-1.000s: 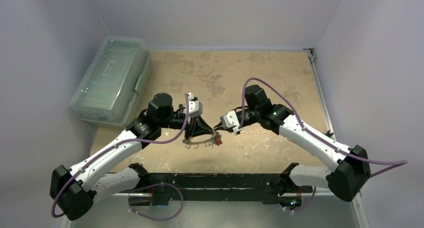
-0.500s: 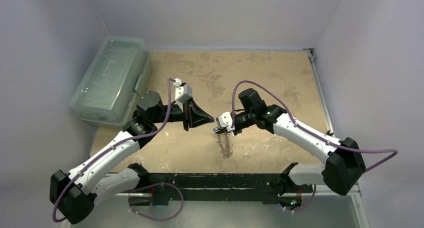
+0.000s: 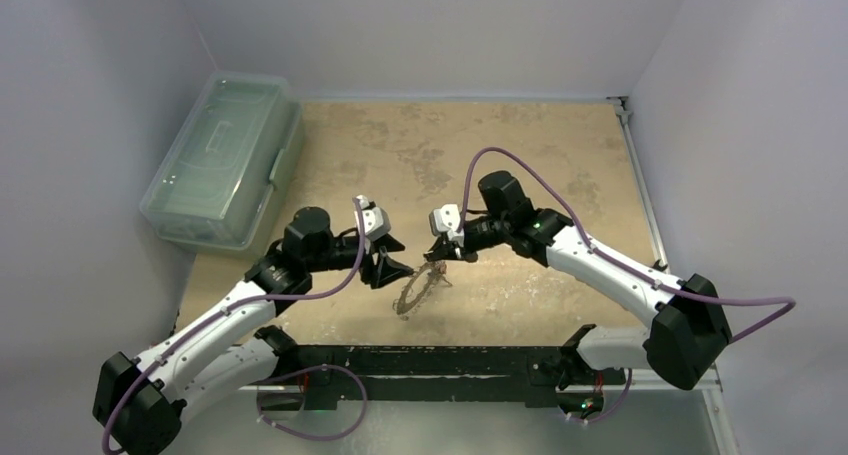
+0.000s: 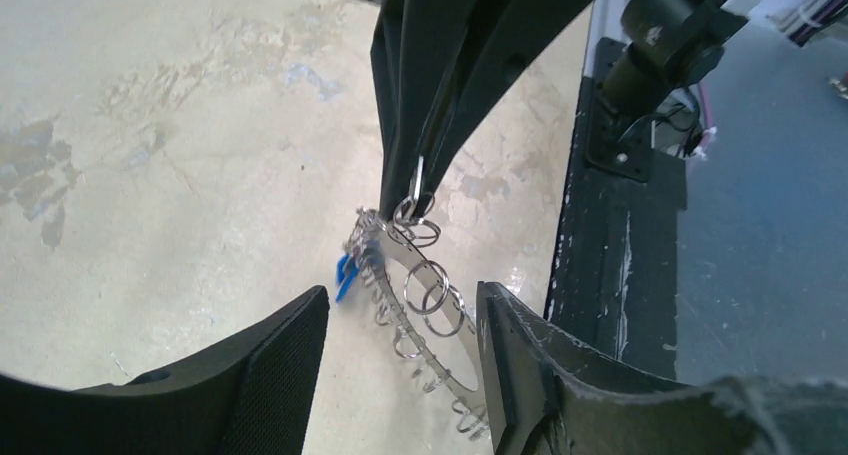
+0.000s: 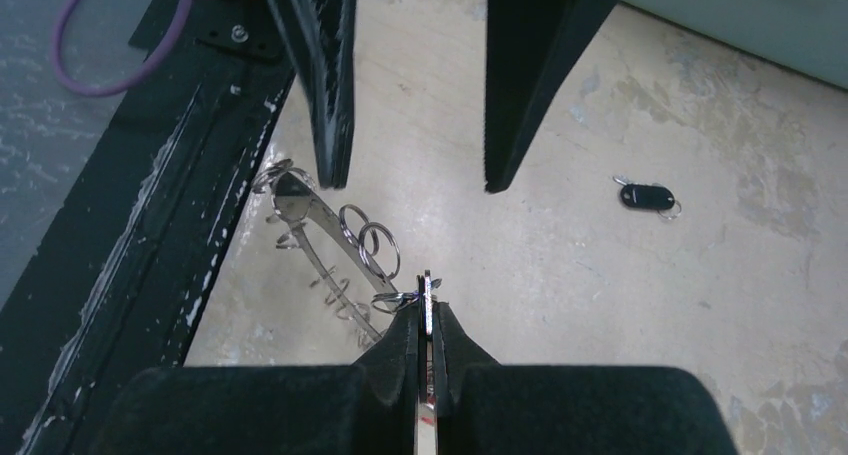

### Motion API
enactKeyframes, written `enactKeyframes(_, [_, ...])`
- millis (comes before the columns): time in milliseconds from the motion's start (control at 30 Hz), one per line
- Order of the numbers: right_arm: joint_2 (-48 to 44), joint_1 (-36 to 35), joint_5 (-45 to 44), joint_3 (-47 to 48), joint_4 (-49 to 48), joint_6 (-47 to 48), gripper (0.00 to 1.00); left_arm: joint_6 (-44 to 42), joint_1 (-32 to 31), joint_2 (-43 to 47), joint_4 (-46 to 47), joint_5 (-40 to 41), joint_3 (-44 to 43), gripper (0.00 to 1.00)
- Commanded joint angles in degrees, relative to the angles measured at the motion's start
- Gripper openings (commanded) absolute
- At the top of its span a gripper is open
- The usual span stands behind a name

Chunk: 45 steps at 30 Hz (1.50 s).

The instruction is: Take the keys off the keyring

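Where the two arms meet over the mottled tan surface (image 3: 520,145), we list:

- right end effector (image 3: 441,257) — closed, pinching the upper edge of the keyring (image 3: 417,288), which hangs tilted below it near the surface's front edge
- keys (image 4: 425,370) — small, fringing the keyring, among them one blue-headed key (image 4: 343,272)
- left end effector (image 3: 392,268) — open, fingers spread, gripping nothing, just beside the keyring
- black key fob (image 5: 645,195) lying apart on the surface
- clear lidded plastic box (image 3: 222,155) at far left
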State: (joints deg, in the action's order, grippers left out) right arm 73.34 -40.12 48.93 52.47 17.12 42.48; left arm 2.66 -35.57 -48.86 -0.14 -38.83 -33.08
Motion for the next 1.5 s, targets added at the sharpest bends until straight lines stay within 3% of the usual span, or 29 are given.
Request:
enactKeyframes(0, [-0.19,-0.16,-0.64,-0.13,-8.84,-9.45,0.0,-2.39,-2.22,-0.27,3.01,4.84,1.4,0.55])
enactKeyframes(133, [1.22,-0.2,-1.88,-1.12,-12.98,-14.98,0.0,-5.9,-6.0,-0.79,5.94,9.32,2.96,0.54])
enactKeyframes(200, [2.08,-0.2,-1.24,-1.5,-13.73,-15.61,0.0,-8.81,-7.53,-0.51,8.62,10.37,4.36,0.48])
enactKeyframes(400, [3.19,-0.22,1.72,-2.72,-14.66,-13.75,0.0,-30.27,-8.29,-0.3,11.02,6.79,8.62,0.31])
enactKeyframes(567, [3.38,-0.22,4.1,-2.21,-12.1,-10.64,0.0,-41.26,-8.31,0.22,14.78,5.23,12.6,0.27])
enactKeyframes(700, [3.65,-0.22,5.28,-1.56,-10.69,-9.51,0.0,-44.09,-8.31,-1.19,17.46,5.52,13.33,0.27])
enactKeyframes(867, [4.07,-0.22,5.93,-0.73,-9.38,-9.32,0.0,-44.7,-8.48,-1.22,21.45,5.89,14.88,0.45])
enactKeyframes(1200, [4.35,-0.22,7.83,-0.18,-7.65,-7.38,0.0,-43.5,-9.73,-6.15,26.27,3.33,14.79,0.42])
enactKeyframes(1367, [4.51,-0.22,8.92,0.2,-6.19,-5.86,0.0,-43.8,-10.26,-7.12,27.38,3.13,14.69,0.25])
enactKeyframes(1467, [4.49,-0.22,9.09,0.61,-5.26,-5.05,0.0,-43.93,-10.37,-7.15,25.47,2.44,13.89,0.0])
